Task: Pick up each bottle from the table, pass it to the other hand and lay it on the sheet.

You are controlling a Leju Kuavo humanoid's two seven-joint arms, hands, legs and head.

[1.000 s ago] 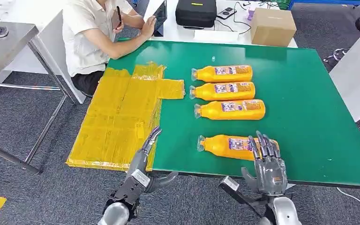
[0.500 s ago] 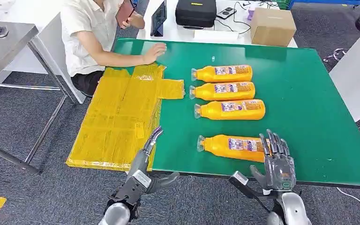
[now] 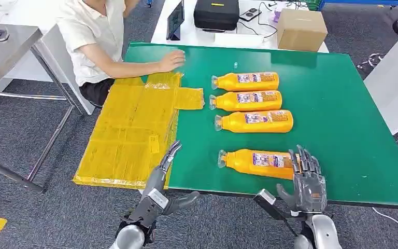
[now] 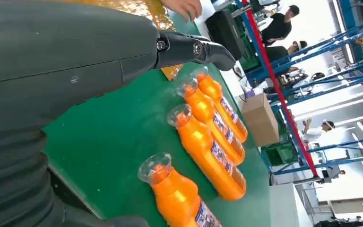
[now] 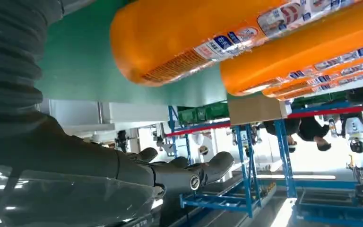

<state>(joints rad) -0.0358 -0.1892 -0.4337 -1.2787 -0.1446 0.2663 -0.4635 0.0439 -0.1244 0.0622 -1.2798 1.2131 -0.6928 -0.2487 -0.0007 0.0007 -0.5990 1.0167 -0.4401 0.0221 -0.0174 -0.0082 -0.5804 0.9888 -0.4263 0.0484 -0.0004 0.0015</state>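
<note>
Lying on the green table (image 3: 342, 104), four bottles (image 3: 254, 101), yellow sheet (image 3: 134, 129) seemingly overhanging

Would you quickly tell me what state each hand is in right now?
Left hand: open, holding nothing.
Right hand: open, fingers spread by the nearest bottle, not gripping it.

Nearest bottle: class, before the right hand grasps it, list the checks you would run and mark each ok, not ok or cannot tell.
1. Nearest bottle lies flat on the green table, apart from the other three bottles: ok.
2. Right hand open, fingers over the bottle's base end: ok.
3. Fingers around the bottle body: not ok, not yet closed.
4. Left hand open, holding nothing, ready to receive: ok.
5. Yellow sheet bare for laying: ok.
6. Person's hand rests on the table near the sheet's far edge: not ok.
</note>
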